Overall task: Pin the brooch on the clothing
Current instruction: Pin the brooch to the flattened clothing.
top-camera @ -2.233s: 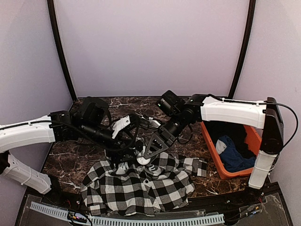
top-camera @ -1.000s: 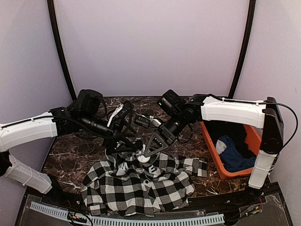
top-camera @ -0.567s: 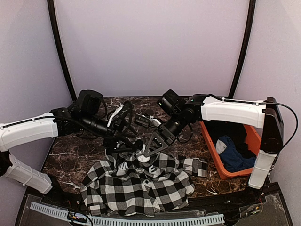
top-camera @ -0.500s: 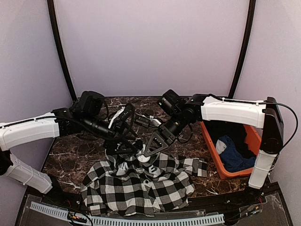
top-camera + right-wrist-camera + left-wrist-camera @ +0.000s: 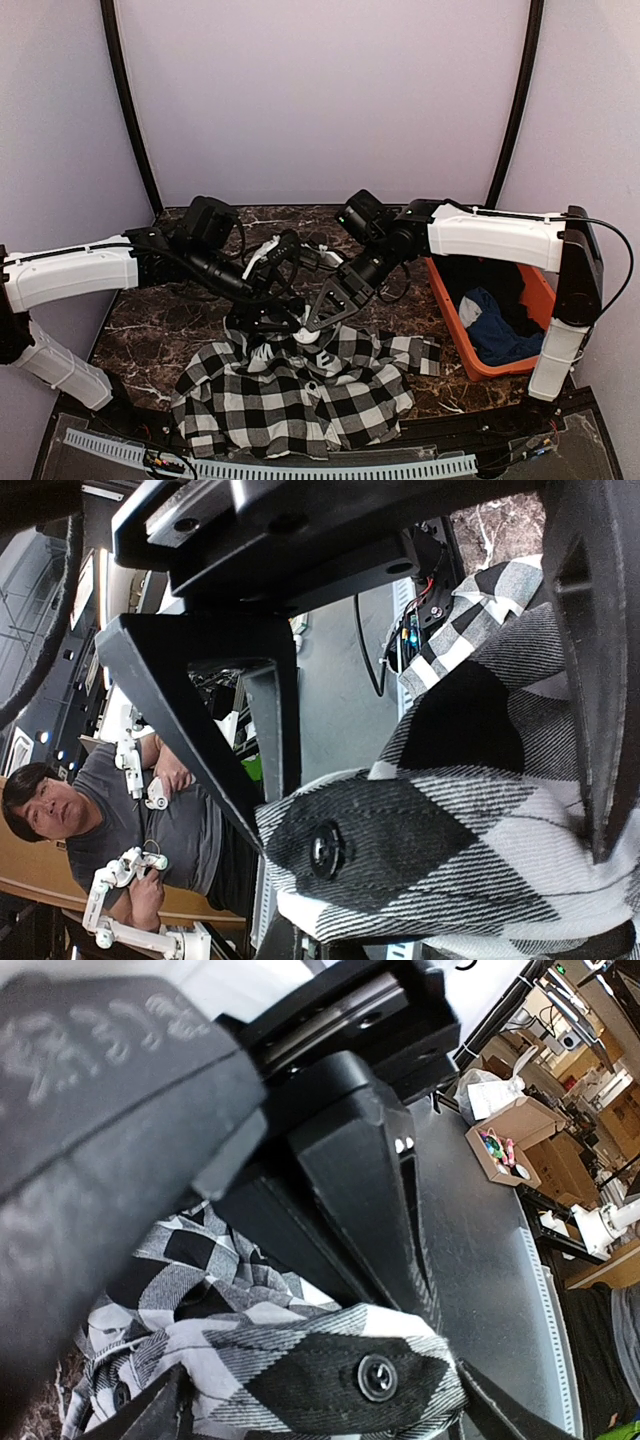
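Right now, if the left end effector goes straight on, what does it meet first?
Most likely the checked shirt, its raised fold with the snap button pinched in the right end effector. It lies dead ahead inside the open left end effector; exact depth unclear.

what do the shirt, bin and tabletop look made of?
Shirt: soft woven cloth, likely flannel. It is matte, crumples, and shows a fine weave up close.
Bin: probably moulded plastic, with smooth, uniform orange walls.
Tabletop: dark marble look with white veins. Real stone or printed laminate, can't tell.
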